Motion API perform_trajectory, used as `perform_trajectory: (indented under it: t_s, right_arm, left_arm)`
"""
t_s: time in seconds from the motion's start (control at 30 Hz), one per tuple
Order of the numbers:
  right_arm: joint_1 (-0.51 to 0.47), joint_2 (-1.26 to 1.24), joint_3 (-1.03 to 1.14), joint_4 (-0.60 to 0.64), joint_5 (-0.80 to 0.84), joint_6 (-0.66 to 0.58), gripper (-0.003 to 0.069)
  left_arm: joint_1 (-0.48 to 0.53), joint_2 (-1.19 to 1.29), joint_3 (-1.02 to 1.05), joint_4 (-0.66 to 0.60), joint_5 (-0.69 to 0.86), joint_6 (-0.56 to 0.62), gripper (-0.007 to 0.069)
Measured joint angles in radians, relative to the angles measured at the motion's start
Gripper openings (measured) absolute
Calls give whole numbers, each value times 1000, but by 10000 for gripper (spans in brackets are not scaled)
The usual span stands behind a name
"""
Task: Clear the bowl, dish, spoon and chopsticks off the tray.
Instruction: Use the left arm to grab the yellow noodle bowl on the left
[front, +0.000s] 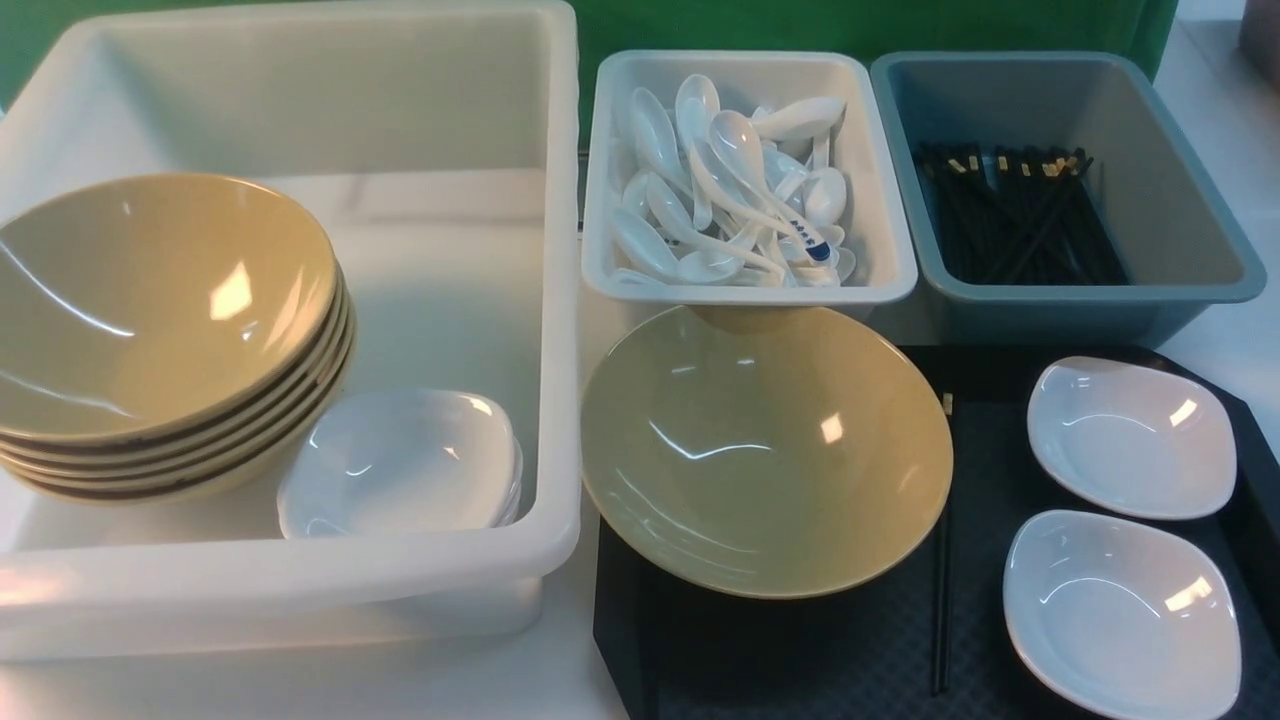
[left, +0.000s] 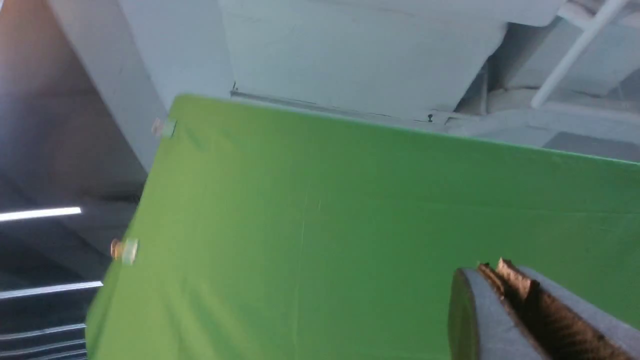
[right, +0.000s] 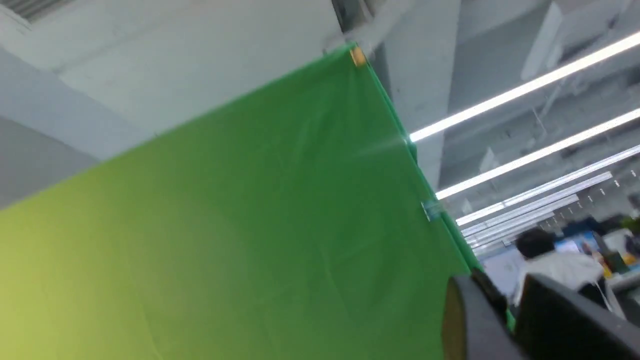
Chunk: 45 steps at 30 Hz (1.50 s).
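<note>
L gripper (left: 492, 272) jaws clenched, empty; R gripper (right: 506, 295) jaws part open; bowl (front: 765, 450) overhung tray (front: 800, 660) L edge

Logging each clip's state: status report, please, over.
Left end effector looks shut, empty; right end effector part open; neither near tray. Bowl, chopsticks, two white dishes on tray. Bowl rim covers part of chopsticks.

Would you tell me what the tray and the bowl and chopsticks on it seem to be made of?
Bowl: glossy olive-tan with sharp highlights, likely melamine or glazed ceramic. Tray: matte black, diamond-textured, probably plastic. Chopsticks: thin, black, gold-banded; plastic or lacquered wood, unclear.
</note>
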Motion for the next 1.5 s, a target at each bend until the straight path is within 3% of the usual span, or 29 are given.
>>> perform_trajectory:
  t_s: [0.2,0.37,0.5,0.53,0.63,0.73,0.87,1.07,1.2,1.37,1.5]
  right_arm:
    - [0,52,-220,-4,260,-238,168]
    - [0,160,-320,-6,504,-324,168]
    - [9,236,-352,-7,763,-343,159]
    - [13,242,-353,-7,789,-347,155]
    - [48,289,-361,2,989,-456,72]
    - [77,309,-361,30,1110,-597,34]
    - [111,316,-361,55,1141,-715,33]
    - [141,316,-320,58,1036,-740,33]
    - [147,316,-221,58,943,-706,33]
    - [155,317,-194,58,891,-705,33]
    - [172,317,-190,58,877,-703,34]
  left_arm:
    - [0,232,-228,34,157,68,-8]
    - [-73,466,-356,37,391,-105,-8]
    - [-233,614,-479,87,620,-154,-8]
    - [-233,622,-485,87,632,-152,-8]
    - [-419,765,-594,77,841,-70,-8]
    - [-576,924,-712,22,1002,46,-8]
    - [-723,1182,-906,-123,1147,231,-8]
    - [-776,1479,-1123,-330,1233,380,-8]
    - [-816,1742,-1344,-473,1430,496,-8]
    - [-872,1943,-1503,-458,1573,529,-8]
    - [-928,2085,-1633,-344,1619,509,-8]
